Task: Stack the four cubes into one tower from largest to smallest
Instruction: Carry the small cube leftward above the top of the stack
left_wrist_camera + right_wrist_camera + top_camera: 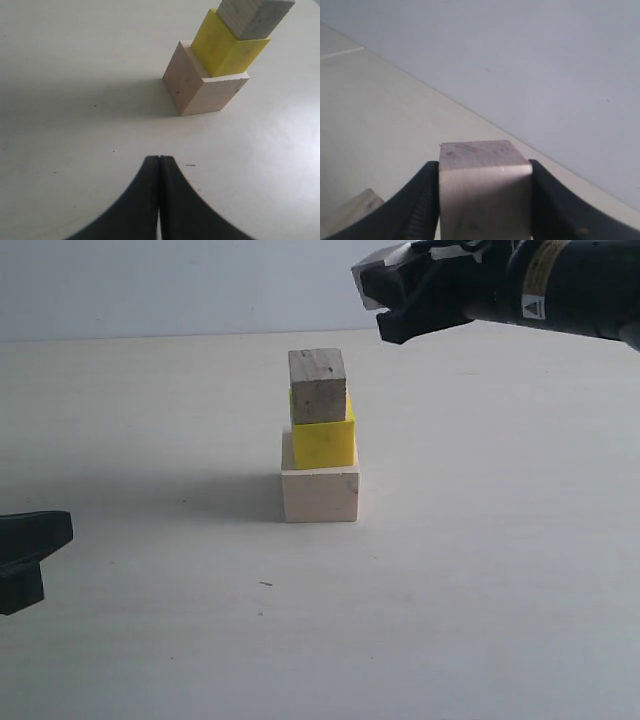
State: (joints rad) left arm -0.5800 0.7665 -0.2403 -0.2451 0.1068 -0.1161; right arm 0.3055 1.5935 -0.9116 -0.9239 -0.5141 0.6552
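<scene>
Three-cube tower (320, 440) on the table (500, 590), with the fourth cube in transit. The base cube (320, 495) carries the yellow cube (323, 443), and the first small cube (318, 385) sits on that, set toward the yellow cube's left edge in the exterior view.

The right gripper (385, 302) hangs above and to the right of the tower, apart from it. It is clamped on the held cube (485, 192), with a finger (417, 202) pressed against each side face. The left gripper (159, 200) hangs well above the table, well apart from the tower, its jaws pressed together on nothing.

The step in hand is judged to be placing the held cube as the last tier. The landing face is small and off-centre, so the held cube should be centred over the first small cube rather than over the base. Its faces should be squared to those below before it descends, and the descent should be vertical and slow, since any sideways contact could slide the top tier off the yellow cube. The fingers should part only once the cube rests flat, then withdraw straight upward. How level the held cube sits in the grasp cannot be told.
</scene>
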